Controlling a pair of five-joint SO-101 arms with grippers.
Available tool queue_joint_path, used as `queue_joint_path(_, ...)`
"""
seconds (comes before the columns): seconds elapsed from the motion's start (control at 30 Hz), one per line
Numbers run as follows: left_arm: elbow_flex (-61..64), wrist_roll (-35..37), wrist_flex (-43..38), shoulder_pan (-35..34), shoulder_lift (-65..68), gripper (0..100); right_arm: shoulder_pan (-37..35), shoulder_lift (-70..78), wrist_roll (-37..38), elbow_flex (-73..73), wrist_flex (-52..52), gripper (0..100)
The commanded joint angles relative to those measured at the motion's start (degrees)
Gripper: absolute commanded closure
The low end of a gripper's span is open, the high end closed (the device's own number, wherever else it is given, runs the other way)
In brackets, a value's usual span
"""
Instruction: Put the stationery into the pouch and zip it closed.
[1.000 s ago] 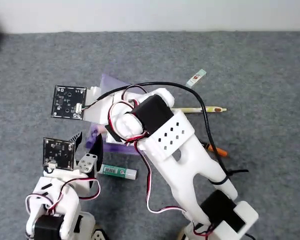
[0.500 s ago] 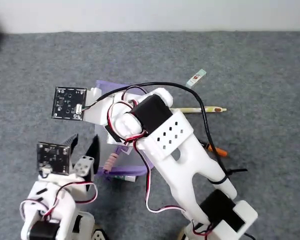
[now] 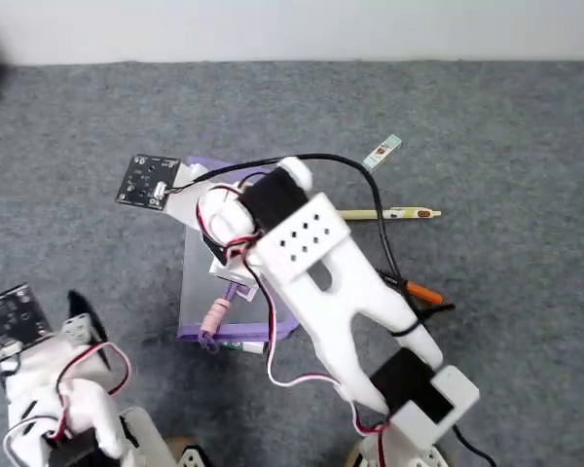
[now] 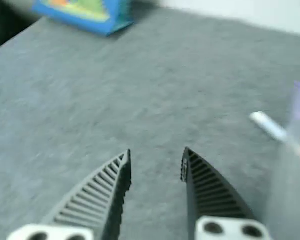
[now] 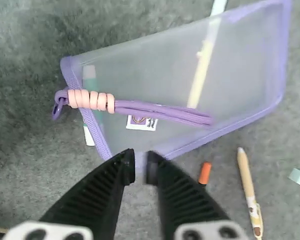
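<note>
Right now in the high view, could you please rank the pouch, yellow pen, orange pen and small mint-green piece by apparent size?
1. pouch
2. yellow pen
3. orange pen and mint-green piece: unsure, since the right arm covers part of the orange pen.

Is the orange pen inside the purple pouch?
No, the orange pen lies on the grey table, just outside the edge of the pouch.
</note>
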Motion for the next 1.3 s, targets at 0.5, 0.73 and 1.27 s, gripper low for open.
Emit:
queue_joint_path(0.5,5.8,-0.5,-6.3,-16.1,-0.7,83,-9.8,14.5,19.4,-1.6,2.2,73.6)
queue_joint_path(0.73,5.8,-0.5,-6.3,-16.2,-0.7,83,-10.3,17.4,26.3,-1.6,2.2,73.6)
queue_joint_path(1.27,5.8,-0.4,-6.2,-16.2,-0.7,83,-11.5,22.5,30.2,-1.8,0.2,73.9)
